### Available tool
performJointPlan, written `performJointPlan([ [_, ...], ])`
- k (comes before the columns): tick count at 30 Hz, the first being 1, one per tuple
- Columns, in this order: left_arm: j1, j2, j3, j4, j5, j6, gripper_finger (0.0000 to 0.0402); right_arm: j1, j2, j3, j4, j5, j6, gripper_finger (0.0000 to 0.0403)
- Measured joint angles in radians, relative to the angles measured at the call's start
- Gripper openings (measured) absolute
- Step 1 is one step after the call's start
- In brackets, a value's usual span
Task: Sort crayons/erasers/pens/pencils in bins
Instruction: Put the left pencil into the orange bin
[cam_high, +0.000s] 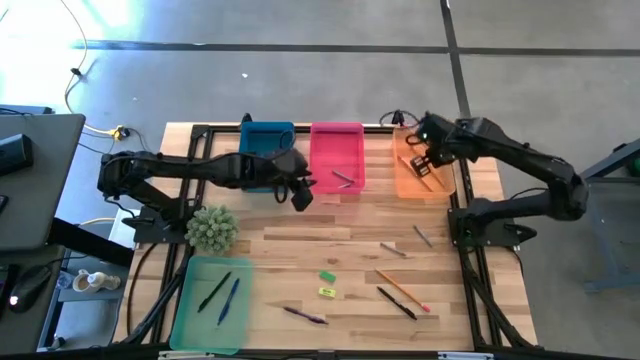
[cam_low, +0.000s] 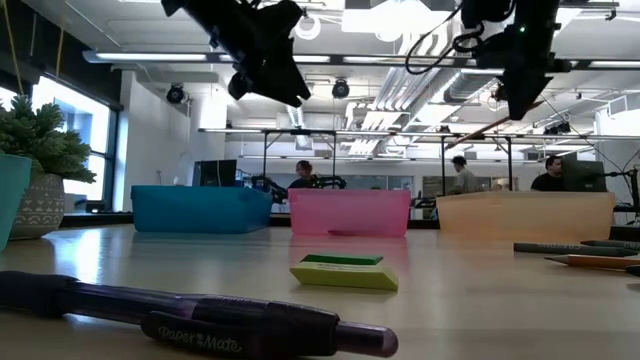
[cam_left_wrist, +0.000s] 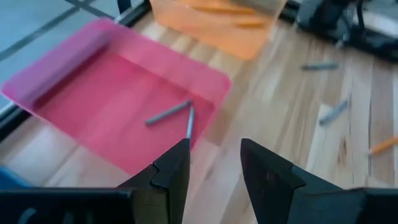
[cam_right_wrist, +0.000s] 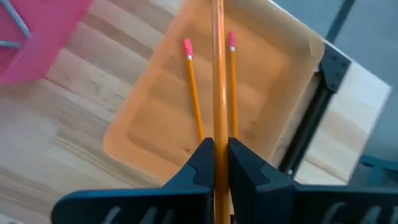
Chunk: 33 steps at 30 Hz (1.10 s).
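My right gripper (cam_high: 416, 160) is shut on a long orange pencil (cam_right_wrist: 217, 68) above the translucent orange bin (cam_high: 438, 186), where two pencils with pink ends (cam_right_wrist: 194, 93) lie. My left gripper (cam_left_wrist: 214, 168) is open and empty, above the near edge of the pink bin (cam_high: 336, 140), which holds two grey crayons (cam_left_wrist: 171, 112). A pencil (cam_high: 402, 291), a black pen (cam_high: 396, 302), a purple pen (cam_high: 305, 316), two crayons (cam_high: 393, 250) and a green (cam_high: 327, 276) and a yellow eraser (cam_high: 326, 292) lie flat on the table. My right gripper pinches the pencil's shaft (cam_right_wrist: 218, 134) between its two fingers, coming from above. The pencil runs out ahead of the fingers over the orange bin. In the low view the pencil (cam_low: 500, 123) is tilted and lifted clear of the bin.
The dark blue bin (cam_high: 266, 140) stands left of the pink one at the far edge. The mint green bin (cam_high: 195, 315) at the near left holds two pens. A spiky green plant (cam_high: 211, 228) stands beside it. People sit in the room beyond the table.
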Motion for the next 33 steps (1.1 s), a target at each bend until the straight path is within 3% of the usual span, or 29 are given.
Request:
performJointPlan([
  [5, 0.038, 0.001, 0.000, 0.021, -0.001, 0.000, 0.0130, -0.136, 0.044, 0.000, 0.020, -0.072, -0.085, 0.0005],
  [11, 0.067, 0.001, 0.000, 0.021, -0.002, 0.000, 0.0130, -0.217, 0.145, 0.000, 0.043, -0.147, -0.169, 0.0005],
  [20, 0.083, 0.001, 0.000, 0.021, -0.012, 0.000, 0.0130, -0.299, 0.321, 0.000, 0.043, -0.229, -0.306, 0.0005],
  [29, 0.083, 0.001, 0.000, 0.021, -0.039, -0.001, 0.0130, -0.323, 0.431, 0.000, 0.071, -0.232, -0.372, 0.0005],
  [33, 0.083, 0.001, 0.000, 0.021, -0.039, -0.001, 0.0130, -0.322, 0.451, 0.000, 0.070, -0.232, -0.398, 0.0025],
])
